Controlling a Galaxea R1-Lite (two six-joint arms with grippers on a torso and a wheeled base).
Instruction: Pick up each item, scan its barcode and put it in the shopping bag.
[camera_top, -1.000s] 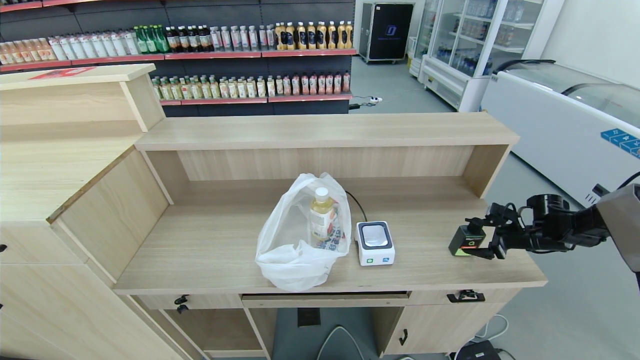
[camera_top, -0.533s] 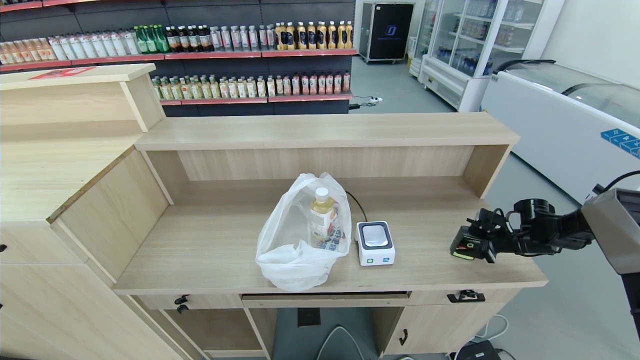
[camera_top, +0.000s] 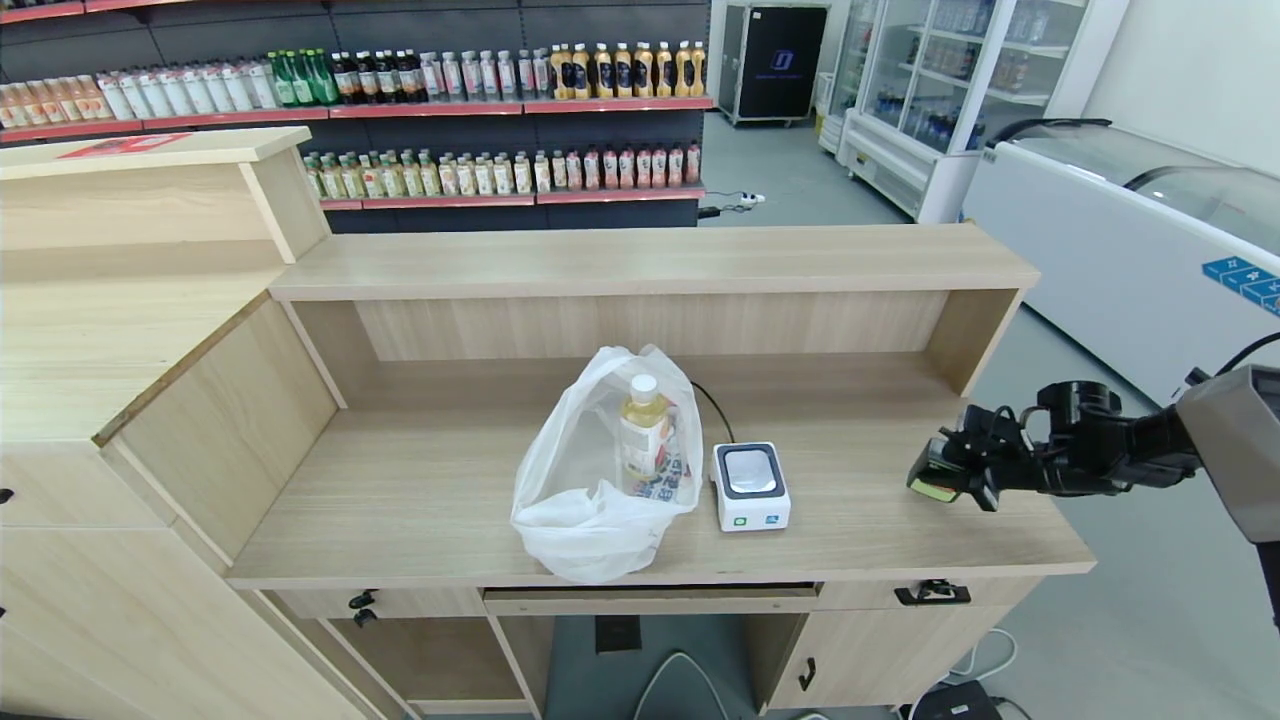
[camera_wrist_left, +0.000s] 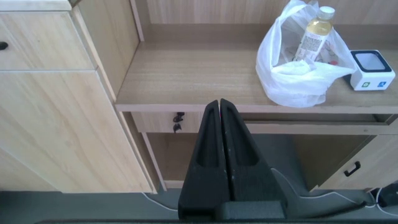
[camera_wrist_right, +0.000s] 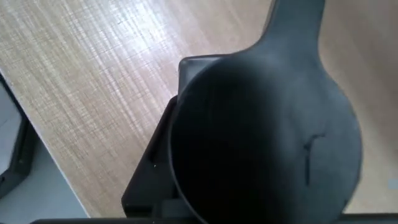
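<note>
Over the last second the right end effector is dipping and then rising again at the right end of the worktop, tipping the small dark box from upright to a slant; the shopping bag, the scanner and the camera are staying put.

The right end effector is pinching the small dark box, which is hanging tilted just above the wood near the right edge, with a green and yellow face turned downward and toward the scanner. The box is sitting well apart from the scanner, which is standing just beside the bag at mid-worktop with its window facing up. The white plastic bag is slumping open, and a bottle of pale yellow drink with a white cap is already standing inside it among other packets.

The left end effector is staying high in front of the counter with its fingers pressed together, holding nothing.

The box is looking like a light, stiff carton with flat sides, so a grip across two opposite faces is probably serving it well; squeezing harder is likely risking a dented wall rather than a slip. Which face is carrying the barcode cannot be told, so the free faces are wanting to stay uncovered for the scanner window. The thin bag is likely yielding and shifting on contact.
</note>
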